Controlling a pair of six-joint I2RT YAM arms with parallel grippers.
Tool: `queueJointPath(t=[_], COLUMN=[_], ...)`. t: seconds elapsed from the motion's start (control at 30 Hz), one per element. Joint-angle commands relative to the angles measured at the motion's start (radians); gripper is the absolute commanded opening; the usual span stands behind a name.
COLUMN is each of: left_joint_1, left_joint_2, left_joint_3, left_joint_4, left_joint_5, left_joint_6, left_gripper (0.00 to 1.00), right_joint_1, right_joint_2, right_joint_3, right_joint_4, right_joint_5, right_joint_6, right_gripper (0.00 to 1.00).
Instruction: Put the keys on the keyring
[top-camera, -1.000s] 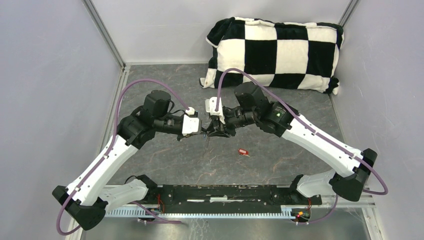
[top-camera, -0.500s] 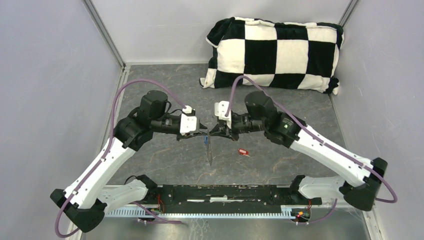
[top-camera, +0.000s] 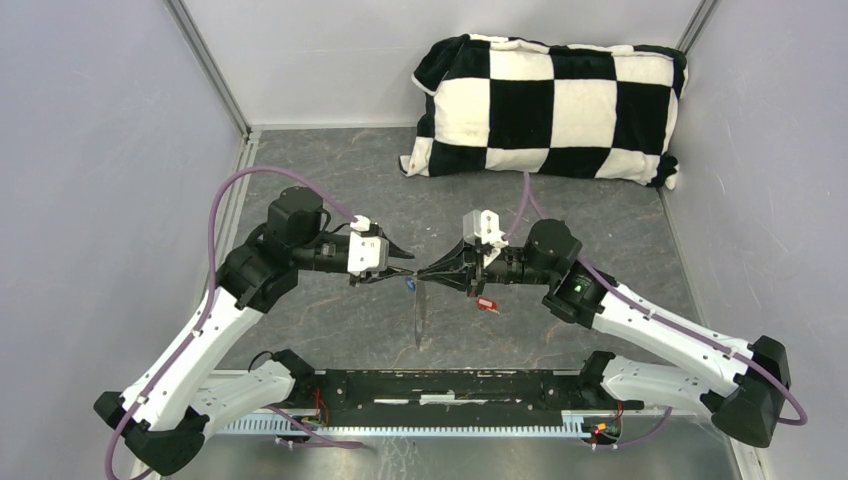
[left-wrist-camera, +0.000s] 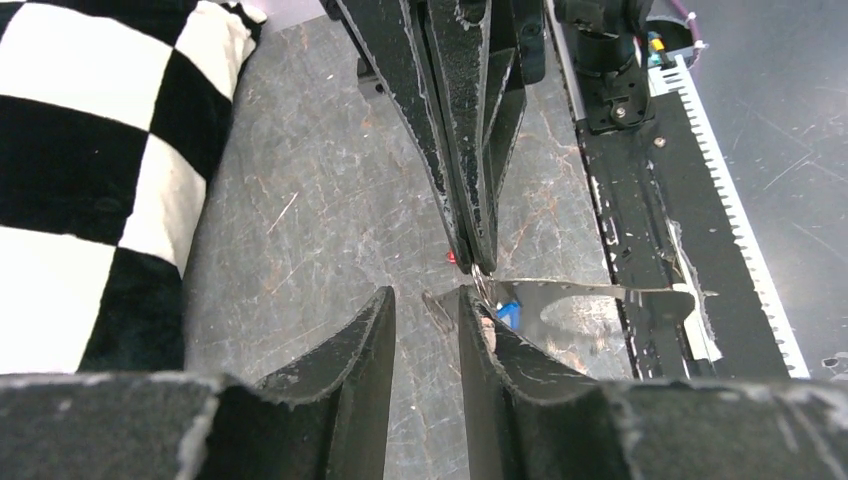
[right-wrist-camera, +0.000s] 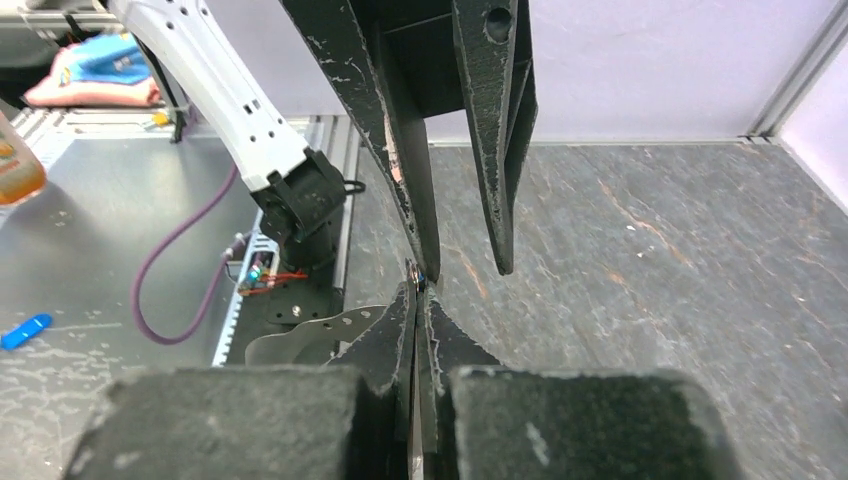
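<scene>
**Keyring Held by the Right Tool, Left Tool Parted Beside It**

The two arms were seen meeting tip to tip above the middle of the grey worktop. The right tool was closed tight, and the top of the keyring was pinched between its fingers. From that grip the keyring hung as a thin, floppy grey loop, drawn out toward the near edge of the worktop. In the right wrist view its silvery band was seen curving away to the left of the closed fingers.

The left tool was held just beside the right tool's tips, pointing at them. Its fingers stood narrowly apart, and nothing was gripped between them. In the left wrist view the gap between its two fingers was plainly shown.

The blue-headed key was seen just below the point where the tools met, close against the upper end of the keyring. Whether it was threaded on the loop could not be told. The red-headed key lay on the worktop, apart from the keyring and close under the right tool's wrist.

A black-and-white checked cushion was set against the far wall, well apart from both tools.
</scene>
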Motion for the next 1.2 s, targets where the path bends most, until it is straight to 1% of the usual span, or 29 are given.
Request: queueJointPath(t=[0.0, 0.13, 0.3, 0.43, 0.57, 0.7, 0.83, 0.93, 1.03, 1.17], left_joint_1=[-0.002, -0.002, -0.002, 0.0, -0.001, -0.002, -0.002, -0.002, -0.002, -0.002], left_joint_2=[-0.018, -0.032, -0.049, -0.064, -0.058, -0.051, -0.059, -0.069, -0.07, -0.069], left_joint_3=[0.002, 0.0, 0.005, 0.01, 0.031, 0.039, 0.008, -0.019, -0.028, -0.033], left_joint_4=[0.035, 0.012, -0.014, -0.027, -0.097, -0.11, 0.017, 0.076, 0.086, 0.068], left_joint_5=[0.063, 0.071, -0.028, -0.071, -0.024, 0.001, 0.004, 0.013, 0.027, 0.087], left_joint_6=[-0.058, -0.033, 0.072, 0.132, 0.177, 0.19, 0.062, 0.034, 0.028, 0.022], left_gripper=[0.37, 0.36, 0.36, 0.41, 0.5, 0.51, 0.45, 0.38, 0.33, 0.27], right_joint_1=[-0.001, -0.002, -0.005, -0.013, -0.018, -0.019, -0.019, -0.02, -0.02, -0.02], right_joint_2=[-0.03, -0.032, -0.048, -0.066, -0.067, -0.063, -0.058, -0.05, -0.042, -0.034], right_joint_3=[-0.029, -0.044, -0.037, -0.03, -0.011, -0.006, -0.002, 0.002, 0.005, 0.013], right_joint_4=[0.243, 0.25, 0.197, 0.168, 0.131, 0.119, 0.122, 0.127, 0.131, 0.132], right_joint_5=[-0.001, 0.009, 0.028, 0.043, 0.048, 0.046, 0.04, 0.032, 0.028, 0.026], right_joint_6=[0.109, 0.114, 0.086, 0.068, 0.048, 0.046, 0.048, 0.051, 0.056, 0.054], right_gripper=[0.0, 0.0, 0.01, 0.0, 0.0, 0.0, 0.0, 0.0, 0.0, 0.0])
